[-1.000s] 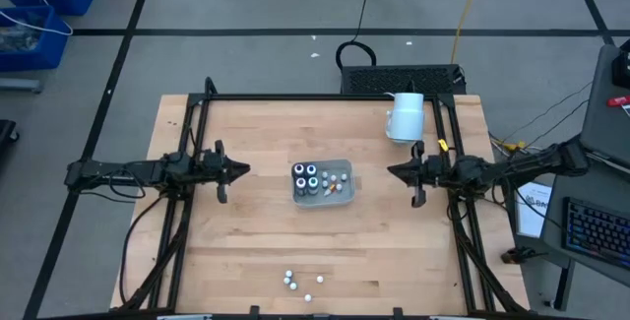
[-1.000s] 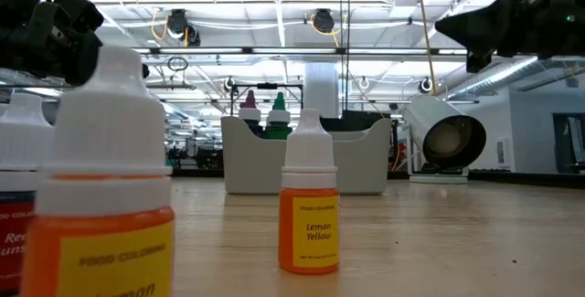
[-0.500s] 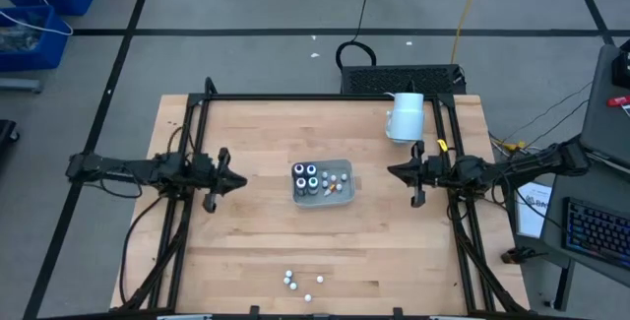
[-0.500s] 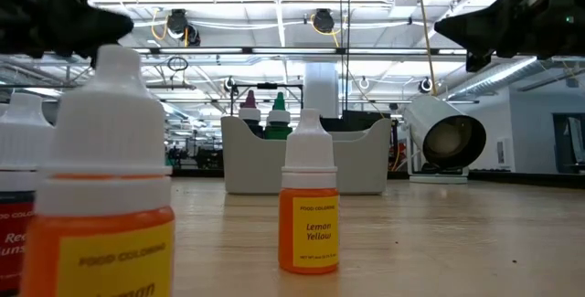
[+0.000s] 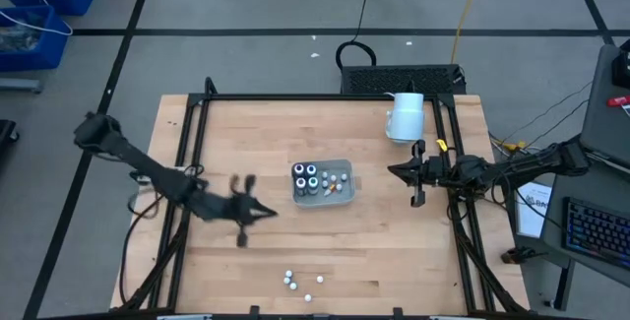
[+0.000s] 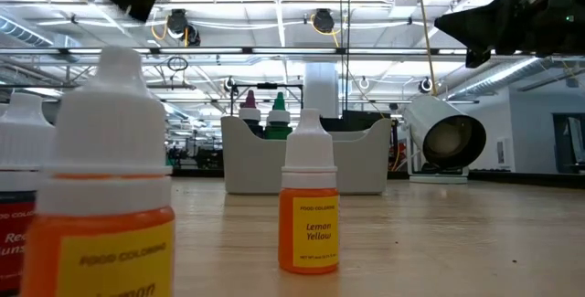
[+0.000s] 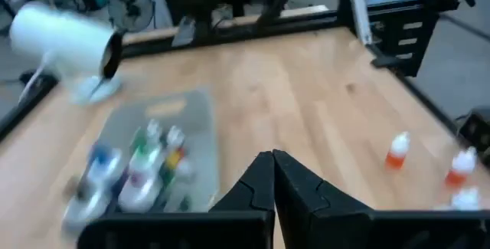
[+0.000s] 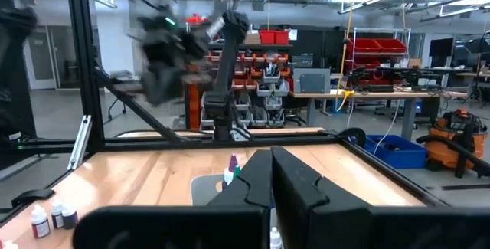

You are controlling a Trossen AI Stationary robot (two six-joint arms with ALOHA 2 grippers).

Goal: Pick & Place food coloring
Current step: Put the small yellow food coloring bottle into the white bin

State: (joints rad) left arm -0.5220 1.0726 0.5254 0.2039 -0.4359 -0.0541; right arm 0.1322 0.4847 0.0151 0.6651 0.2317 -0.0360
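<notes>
The left tool (image 5: 258, 211), fingers pressed together, has swung from the worktop's (image 5: 394, 251) left edge toward the loose food coloring bottles (image 5: 302, 282) near the front edge (probably starting a pick); the right tool (image 5: 398, 171), closed, waits beside the tray (image 5: 343, 168).

My right gripper (image 8: 269, 174): fingers pressed together, held above the wooden table (image 8: 153, 176). Pale tray (image 8: 207, 188): beyond my fingertips, bottle tips (image 8: 232, 166) rising from it. Three small bottles (image 8: 50, 217): near the table's edge. Left arm (image 8: 180, 42): blurred, beyond the tray.
</notes>
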